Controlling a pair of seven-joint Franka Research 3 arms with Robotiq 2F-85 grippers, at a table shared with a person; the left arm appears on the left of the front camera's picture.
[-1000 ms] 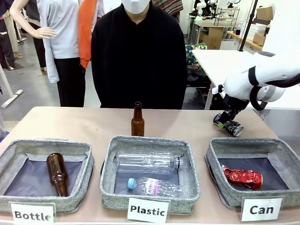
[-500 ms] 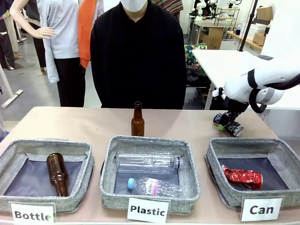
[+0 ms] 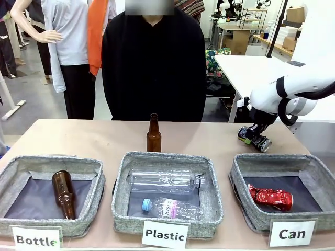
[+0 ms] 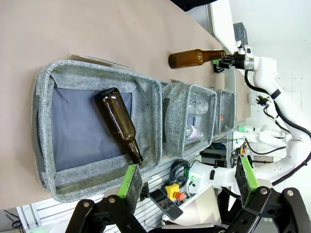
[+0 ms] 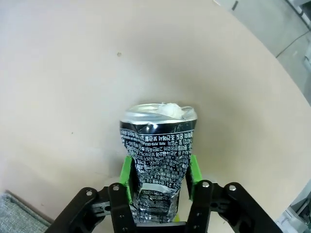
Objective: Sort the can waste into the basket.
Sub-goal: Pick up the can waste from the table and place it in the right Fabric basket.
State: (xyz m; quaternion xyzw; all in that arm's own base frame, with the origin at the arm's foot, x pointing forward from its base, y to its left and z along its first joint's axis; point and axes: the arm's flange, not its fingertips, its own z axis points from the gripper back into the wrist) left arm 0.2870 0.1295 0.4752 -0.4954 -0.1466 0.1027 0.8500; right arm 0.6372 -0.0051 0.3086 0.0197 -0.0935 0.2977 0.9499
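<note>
Starting at the left, the left gripper [image 4: 187, 187] is hanging with its green pads spread wide and nothing between them, looking down over the bin carded "Bottle" [image 3: 21, 175], where a brown bottle [image 3: 63, 193] is lying. In the middle, the "Plastic" bin [image 3: 123, 180] is holding two clear plastic bottles, and another brown bottle [image 3: 153, 134] is standing upright on the table behind it, in front of the person in black.

At the right, the right gripper [image 3: 252, 137] is closed on the dark can [image 5: 158, 160], its green pads pressing the two dented sides. The can is black with fine white print, crumpled at the waist, its silver top pointing away from the wrist, and its long axis is running level, crosswise to the fingers. It is sitting low over the table just behind the far rim of the basket [image 3: 246, 162] carded "Can", and I cannot tell whether it is touching the tabletop.

The red can [image 3: 270, 198] is already lying inside that basket, crushed and shiny. The basket is lying toward the robot's side from the held can, so I judge the coming move is a lift and a short carry back over that rim.
</note>
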